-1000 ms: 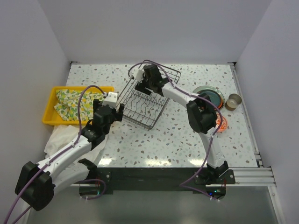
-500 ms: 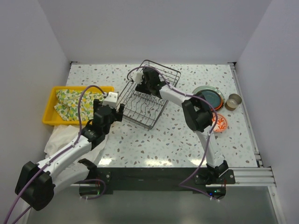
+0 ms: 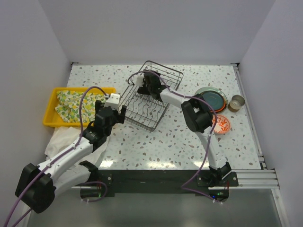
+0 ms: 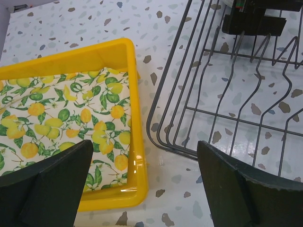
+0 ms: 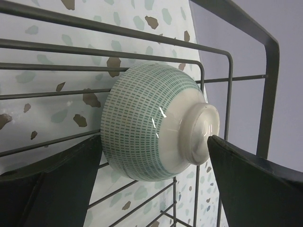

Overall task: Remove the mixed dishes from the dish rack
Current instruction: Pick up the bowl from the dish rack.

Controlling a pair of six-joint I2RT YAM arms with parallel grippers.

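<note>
1. Left pincer (image 4: 144, 146): spread wide and holding nothing. Poised over the table (image 4: 94, 28), above the gap between tray (image 4: 71, 59) and rack (image 4: 163, 80). Pose unchanged from one second ago.
2. Rack: black wire, standing on the table at centre, toward the far side. Far rim more fully in sight from above than one second ago.
3. Tray: yellow, just beside the rack's left side, with a narrow strip of table between them. Lemon-print cloth (image 4: 61, 118) lying inside.
4. Right pincer (image 5: 155, 142): spread wide inside the far end of the rack, one finger on each side of a bowl (image 5: 147, 118). Contact with the bowl: cannot tell.
5. Bowl: white with green dashes, lying on its side against the rack wires. Foot turned toward the finger (image 5: 255, 189) at the right of the wrist view.
6. Change over the last second: right arm reached further left into the rack, and elbow swung leftward, partly off the plates (image 3: 211, 100).
7. Plates: stacked on the table right of the rack, well apart from it. Dark plate on top, still partly hidden by the right arm.
8. Red bowl (image 3: 221, 124): on the table just near-side of the plates. Far more of it visible than one second ago.
9. Cup (image 3: 236, 103): just right of the plates, position unchanged.
</note>
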